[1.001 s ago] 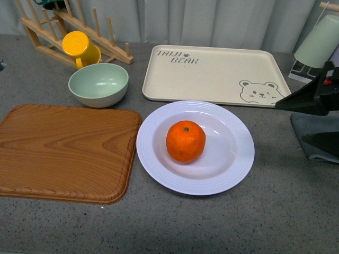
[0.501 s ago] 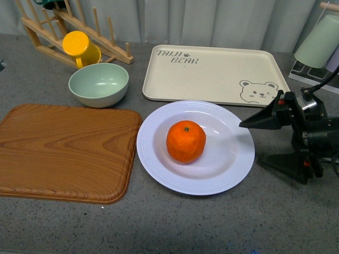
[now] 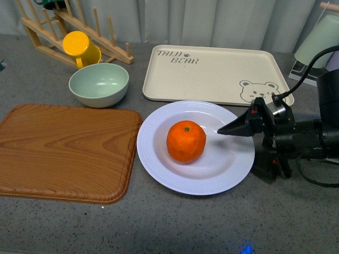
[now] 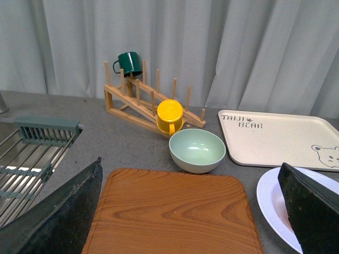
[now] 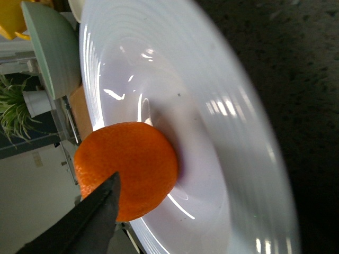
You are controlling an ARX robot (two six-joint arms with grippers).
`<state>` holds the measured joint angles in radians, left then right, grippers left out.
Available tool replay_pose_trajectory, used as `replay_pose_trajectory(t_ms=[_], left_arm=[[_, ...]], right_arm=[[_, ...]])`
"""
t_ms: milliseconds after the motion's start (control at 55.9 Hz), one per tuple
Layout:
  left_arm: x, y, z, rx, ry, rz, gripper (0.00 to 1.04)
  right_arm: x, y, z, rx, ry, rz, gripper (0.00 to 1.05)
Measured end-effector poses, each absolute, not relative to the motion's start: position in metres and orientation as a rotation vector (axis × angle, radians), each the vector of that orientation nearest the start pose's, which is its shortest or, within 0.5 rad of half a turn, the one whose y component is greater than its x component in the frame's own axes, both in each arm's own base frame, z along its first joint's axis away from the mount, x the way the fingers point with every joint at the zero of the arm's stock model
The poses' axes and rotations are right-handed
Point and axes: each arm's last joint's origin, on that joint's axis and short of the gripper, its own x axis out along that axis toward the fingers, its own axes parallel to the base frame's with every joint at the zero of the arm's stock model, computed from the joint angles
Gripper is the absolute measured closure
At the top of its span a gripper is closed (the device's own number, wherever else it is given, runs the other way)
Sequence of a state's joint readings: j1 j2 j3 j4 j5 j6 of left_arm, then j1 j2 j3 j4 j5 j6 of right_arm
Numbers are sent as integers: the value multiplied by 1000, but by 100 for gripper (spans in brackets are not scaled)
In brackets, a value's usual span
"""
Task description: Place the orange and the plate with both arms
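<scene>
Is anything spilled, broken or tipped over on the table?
No, nothing stands out. The orange sits whole in the middle of the white plate, the green bowl stands upright, and the yellow mug rests tilted on the wooden rack, where mugs go.

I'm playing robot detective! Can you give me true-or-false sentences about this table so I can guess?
1. The orange sits on the white plate. True.
2. The yellow mug is inside the green bowl. False: it rests on the wooden rack behind the bowl.
3. The right gripper is open at the plate's edge. True.
4. The right gripper is squeezing the orange. False: it stops short of it.
5. The wooden board lies beside the plate. True.
</scene>
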<state>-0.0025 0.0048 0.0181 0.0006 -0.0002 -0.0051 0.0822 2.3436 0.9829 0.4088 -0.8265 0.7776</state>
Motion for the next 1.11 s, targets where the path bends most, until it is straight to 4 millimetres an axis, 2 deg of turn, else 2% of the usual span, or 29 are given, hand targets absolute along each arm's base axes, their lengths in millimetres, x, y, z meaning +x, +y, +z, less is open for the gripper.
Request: replay_pose_trajectory(t_ms=[107,340,393,644,840,947,1108], left_arm=[[97,0,169,-5,-14,-3,6],[97,0,169,-5,-14,-3,6],[97,0,169,-5,-14,-3,6],[97,0,169,-5,-14,-3,6],[97,0,169,-5,-14,-3,6],[97,0,169,-5,-14,-3,6],[97,0,169,-5,-14,-2,6]], right_arm=[[360,51,-9,1022,1243,427,52],[359,50,-11,1006,1259,426,94],[359,50,-10,1005,1260,436,100],[360,50,-9,988,1233,460,101],[352,49,-6,1001,1178,485,101],[352,48,3,1033,1120,527,101],[364,47,21,1079,1012,557,101]])
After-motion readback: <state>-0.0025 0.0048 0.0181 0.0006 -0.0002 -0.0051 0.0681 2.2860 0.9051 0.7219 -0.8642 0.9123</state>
